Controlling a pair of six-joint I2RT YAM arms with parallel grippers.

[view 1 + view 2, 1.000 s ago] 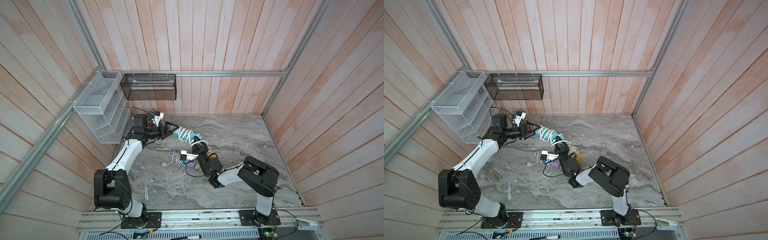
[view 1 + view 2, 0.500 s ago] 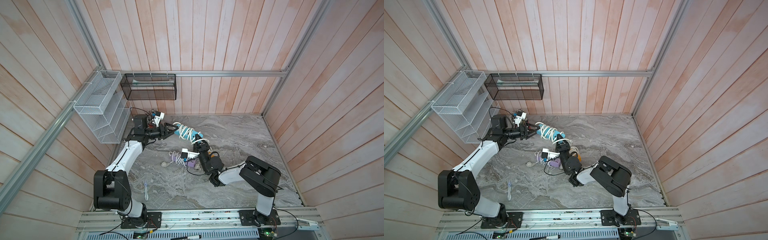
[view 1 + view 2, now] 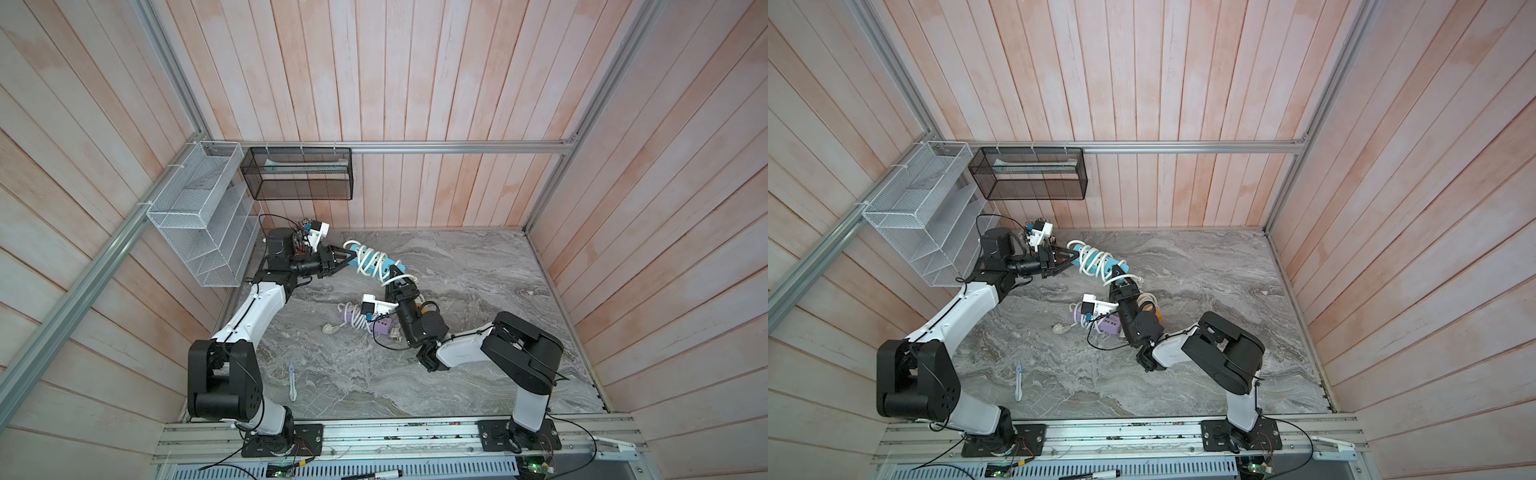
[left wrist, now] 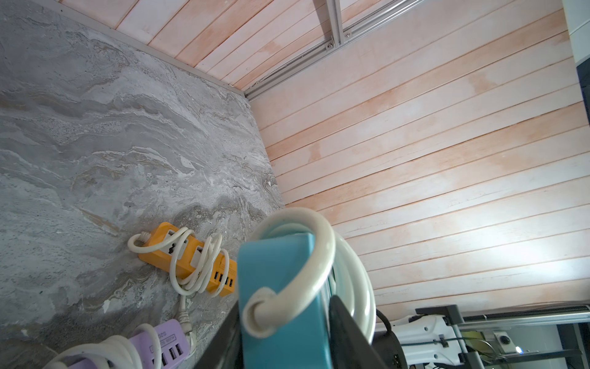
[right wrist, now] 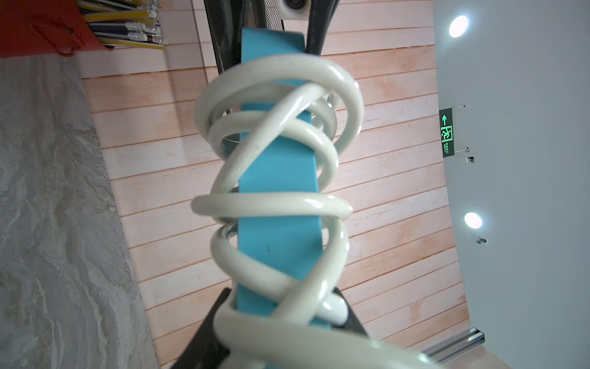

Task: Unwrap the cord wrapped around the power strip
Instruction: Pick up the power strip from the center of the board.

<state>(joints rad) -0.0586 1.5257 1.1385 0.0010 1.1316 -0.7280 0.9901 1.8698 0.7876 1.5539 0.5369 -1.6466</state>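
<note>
Blue power strip (image 3: 390,262): held off desk (image 3: 478,299), back-left. Long axis diagonal, one end toward back-left corner, other toward desk centre. White cord (image 3: 368,262) coiled around it. Left jaws clamp corner-side end; right jaws clamp centre-side end.

The power strip (image 5: 277,179) is matt blue plastic, its cord (image 5: 271,204) smooth, glossy white plastic, the table (image 3: 457,266) dull grey veined stone, the walls (image 3: 415,83) whitewashed wood planks, the rail (image 3: 457,146) brushed metal, and the white rack (image 3: 195,232) and black basket (image 3: 299,178) wire mesh.
</note>
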